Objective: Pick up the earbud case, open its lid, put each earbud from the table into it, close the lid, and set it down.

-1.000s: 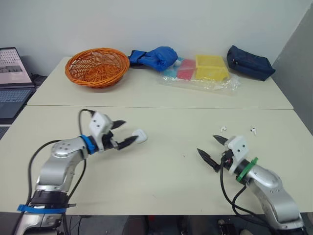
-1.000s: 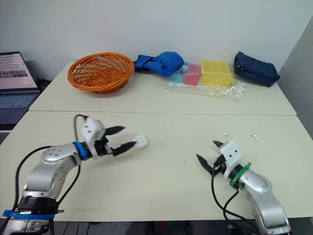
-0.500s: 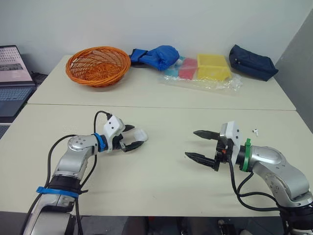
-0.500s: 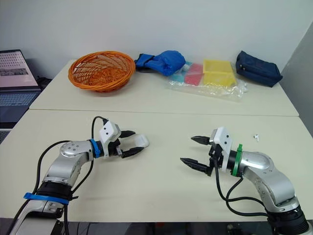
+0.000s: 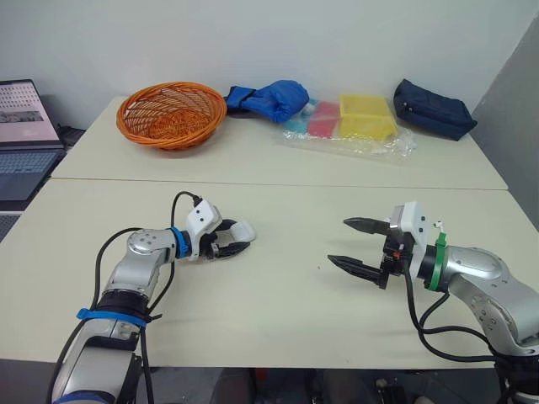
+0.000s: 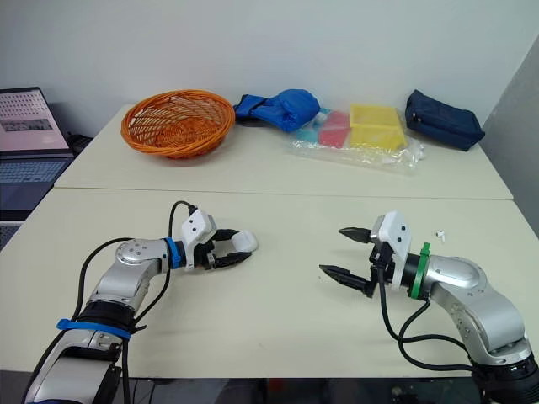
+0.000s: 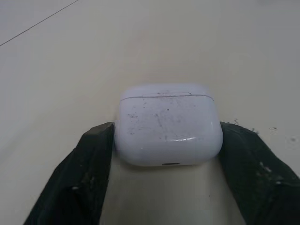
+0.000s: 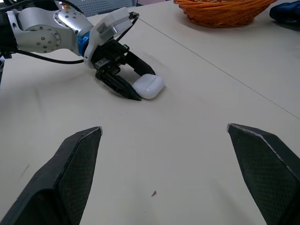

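Left hand (image 5: pixel 237 238) clasps earbud case (image 7: pixel 168 124), hiding its sides.

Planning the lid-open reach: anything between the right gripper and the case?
Nothing visible. Only bare table lies between the right gripper and the case, which sits on the table, held at its two sides by the left gripper. One earbud lies beyond the right gripper, off that path.

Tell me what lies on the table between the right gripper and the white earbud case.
Bare beige tabletop, save one tiny dark speck, separates the right gripper from the white rounded plastic earbud case; the right wrist view shows it plainly.
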